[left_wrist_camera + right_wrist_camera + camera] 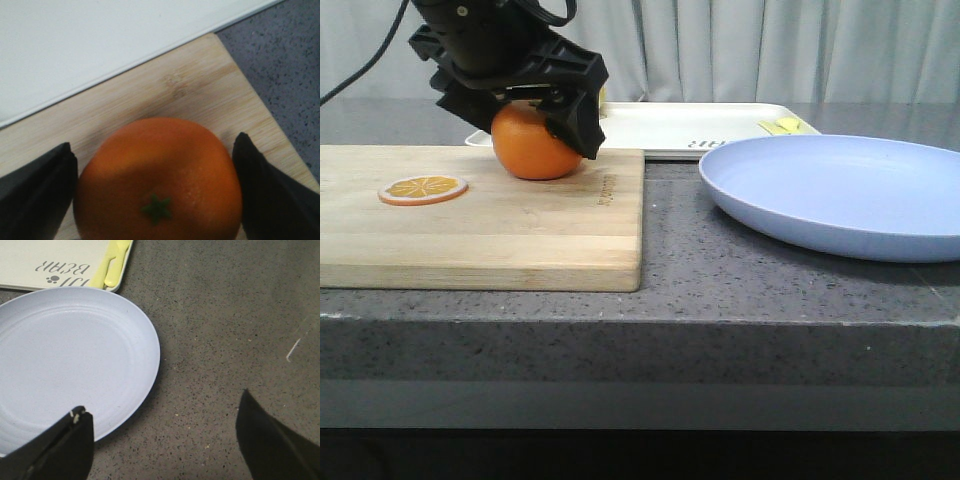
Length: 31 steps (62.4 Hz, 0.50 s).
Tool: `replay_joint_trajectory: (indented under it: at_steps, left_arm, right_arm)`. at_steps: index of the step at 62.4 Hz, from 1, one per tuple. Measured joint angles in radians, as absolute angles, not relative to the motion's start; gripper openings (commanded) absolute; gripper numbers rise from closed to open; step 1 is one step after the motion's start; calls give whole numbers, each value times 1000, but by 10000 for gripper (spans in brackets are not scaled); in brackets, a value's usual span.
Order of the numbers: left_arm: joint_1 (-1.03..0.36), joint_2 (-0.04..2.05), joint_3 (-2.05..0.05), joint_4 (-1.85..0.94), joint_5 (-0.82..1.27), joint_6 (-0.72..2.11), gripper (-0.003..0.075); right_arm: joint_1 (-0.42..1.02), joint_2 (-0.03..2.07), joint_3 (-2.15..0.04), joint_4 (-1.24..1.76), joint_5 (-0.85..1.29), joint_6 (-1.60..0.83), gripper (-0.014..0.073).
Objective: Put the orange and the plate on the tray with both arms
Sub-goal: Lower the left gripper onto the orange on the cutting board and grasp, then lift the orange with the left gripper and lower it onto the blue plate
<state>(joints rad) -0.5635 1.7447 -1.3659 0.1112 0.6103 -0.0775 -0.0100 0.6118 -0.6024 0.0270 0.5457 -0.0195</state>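
The orange (533, 150) rests on the far part of a wooden cutting board (480, 225), green stem dot facing the left wrist camera. My left gripper (542, 120) comes down over it, and both black fingers press its sides, so the left gripper (152, 142) is shut on the orange (160, 180). The lavender-blue plate (840, 190) lies on the counter at the right. My right gripper (162, 402) hangs open above the counter, one finger (65, 445) over the rim of the plate (70, 355). The cream-white tray (700, 125) lies behind the board and the plate.
A flat orange slice (423, 188) lies on the board's left part. A yellow piece (785, 125) sits at the tray's right corner. The tray (100, 40) edge runs just past the board (190, 85). Speckled grey counter (225, 330) stretches beside the plate.
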Motion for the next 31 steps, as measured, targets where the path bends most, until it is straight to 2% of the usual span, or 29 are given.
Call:
replay_joint_trajectory:
  at_steps: [9,21,31]
  left_arm:
    - [-563,1748,-1366,104,628,-77,572]
    - [-563,1748,-1366,82,632,-77,426]
    - [-563,1749,-1378,74,644,-77,423]
  right_arm:
    - [-10,612,-602,27,546,-20,594]
    - [-10,612,-602,27,546,-20,594]
    - [-10,612,-602,27,546,-20,594]
